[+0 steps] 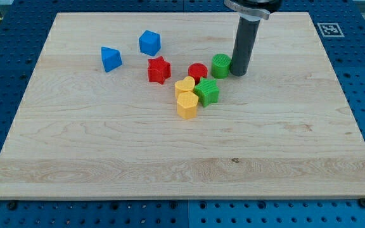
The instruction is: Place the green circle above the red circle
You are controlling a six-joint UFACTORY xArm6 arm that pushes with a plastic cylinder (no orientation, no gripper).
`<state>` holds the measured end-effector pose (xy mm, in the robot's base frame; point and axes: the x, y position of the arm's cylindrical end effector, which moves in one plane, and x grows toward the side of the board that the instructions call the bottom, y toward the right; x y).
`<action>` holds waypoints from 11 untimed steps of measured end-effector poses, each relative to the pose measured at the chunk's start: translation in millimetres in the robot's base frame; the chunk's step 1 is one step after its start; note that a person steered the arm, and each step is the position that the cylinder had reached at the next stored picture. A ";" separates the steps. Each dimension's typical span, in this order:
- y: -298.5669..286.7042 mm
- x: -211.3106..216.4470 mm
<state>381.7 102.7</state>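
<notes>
Tip: my tip, a bare rod holding nothing, is set touching or just beside the green circle on the view's right.
Green circle: seen up-right of the red circle, not quite touching it.
Progress: judged partly done; a leftward nudge is left.
Count: two blue, two red, two green, two yellow blocks on the wooden board.
</notes>
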 end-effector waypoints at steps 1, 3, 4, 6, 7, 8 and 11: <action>-2.4 -0.8; -19.5 -2.7; -24.2 -4.9; -24.2 -31.1; -27.9 -45.6; -50.4 -47.8; -102.1 -47.8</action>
<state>334.0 0.6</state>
